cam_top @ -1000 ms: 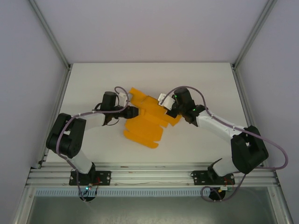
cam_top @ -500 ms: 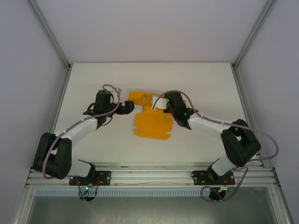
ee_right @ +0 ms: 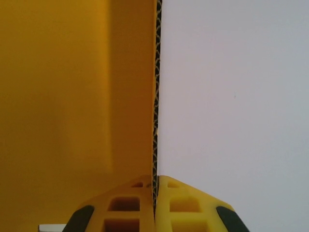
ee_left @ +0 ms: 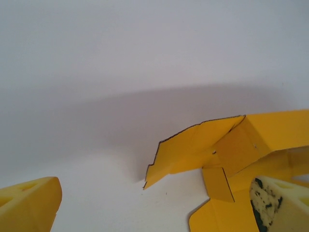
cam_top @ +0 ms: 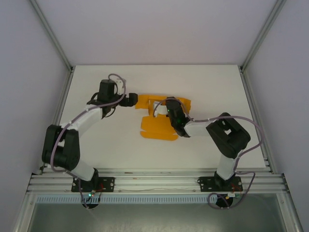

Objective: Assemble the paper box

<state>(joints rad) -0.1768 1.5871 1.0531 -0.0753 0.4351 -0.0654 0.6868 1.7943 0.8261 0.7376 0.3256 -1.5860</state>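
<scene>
Treat the paper box (cam_top: 154, 129), lying half-folded mid-table between the arms, as light, springy orange card with a fluted core: easy to crease, quick to slide on the smooth white table (cam_top: 96, 140), and probably best taken at flap edges near the fold lines. Note the right gripper (ee_right: 155, 193) closed tight on the edge of one upright panel (ee_right: 72, 96). Note the left gripper (cam_top: 132, 100) wide open beside a raised, notched flap (ee_left: 188, 150) at the box's far left corner.

Two white-and-black arms (cam_top: 89, 116) (lilac cables (cam_top: 117, 78) alongside), yellow lattice-cut gripper fingers (ee_right: 120, 203).
</scene>
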